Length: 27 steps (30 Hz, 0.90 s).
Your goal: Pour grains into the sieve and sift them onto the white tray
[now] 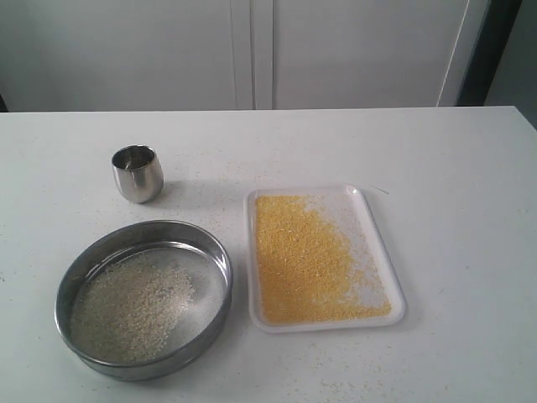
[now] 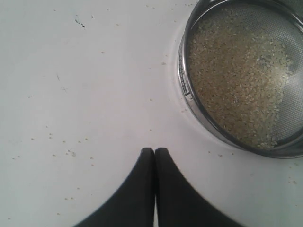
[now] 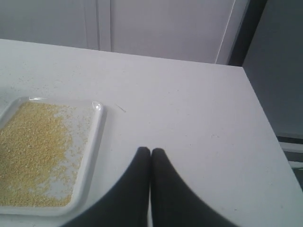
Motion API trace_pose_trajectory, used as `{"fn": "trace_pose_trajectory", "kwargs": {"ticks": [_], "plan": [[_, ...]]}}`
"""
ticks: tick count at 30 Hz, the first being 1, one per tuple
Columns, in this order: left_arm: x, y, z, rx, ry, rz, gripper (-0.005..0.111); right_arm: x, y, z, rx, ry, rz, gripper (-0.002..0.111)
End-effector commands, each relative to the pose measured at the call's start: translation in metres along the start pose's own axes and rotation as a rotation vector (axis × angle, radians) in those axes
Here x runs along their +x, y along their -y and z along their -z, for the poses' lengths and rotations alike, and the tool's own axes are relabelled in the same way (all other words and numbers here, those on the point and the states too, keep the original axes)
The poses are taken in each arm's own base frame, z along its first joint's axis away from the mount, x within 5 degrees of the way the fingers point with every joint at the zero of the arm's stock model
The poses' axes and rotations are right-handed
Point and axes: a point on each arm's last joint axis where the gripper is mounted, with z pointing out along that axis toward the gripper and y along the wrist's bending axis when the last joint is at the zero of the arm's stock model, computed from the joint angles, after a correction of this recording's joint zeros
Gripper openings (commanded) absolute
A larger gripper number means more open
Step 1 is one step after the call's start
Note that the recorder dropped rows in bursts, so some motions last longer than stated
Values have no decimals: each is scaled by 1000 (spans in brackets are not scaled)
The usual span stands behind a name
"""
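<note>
Exterior view: the sieve (image 1: 168, 363) is sitting on the table (image 1: 453, 210) at front left, holding the pale kernels (image 1: 130, 306), which are bunching toward its left side. The white tray (image 1: 357, 210) is lying just beside it on the right, not touching it. It is carrying the yellow granules (image 1: 306, 260), which are covering most of its floor and thinning along the right edge. A steel cup (image 1: 138, 174) is standing upright behind the sieve, apart from it. Loose specks are lying scattered on the table.

Left wrist view: my left gripper (image 2: 155, 150) is hanging over bare table near the sieve's rim, fingertips pressing together, gripping nothing.

Right wrist view: my right gripper (image 3: 150, 150) is hovering over bare table beside the tray's corner, fingers closed tight too, holding nothing.
</note>
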Motion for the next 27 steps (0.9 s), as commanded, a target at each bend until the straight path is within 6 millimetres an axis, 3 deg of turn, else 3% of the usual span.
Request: {"fn": "trace_pose_trajectory", "kwargs": {"ticks": [1, 7, 11, 27], "plan": [[2, 0, 0, 6, -4, 11, 0, 23, -1, 4, 13, 49, 2, 0], [2, 0, 0, 6, -4, 11, 0, 55, -3, 1, 13, 46, 2, 0], [2, 0, 0, 6, -4, 11, 0, 61, -2, -3, 26, 131, 1, 0], [2, 0, 0, 6, -2, 11, 0, 72, -2, -9, 28, 100, 8, 0]]}}
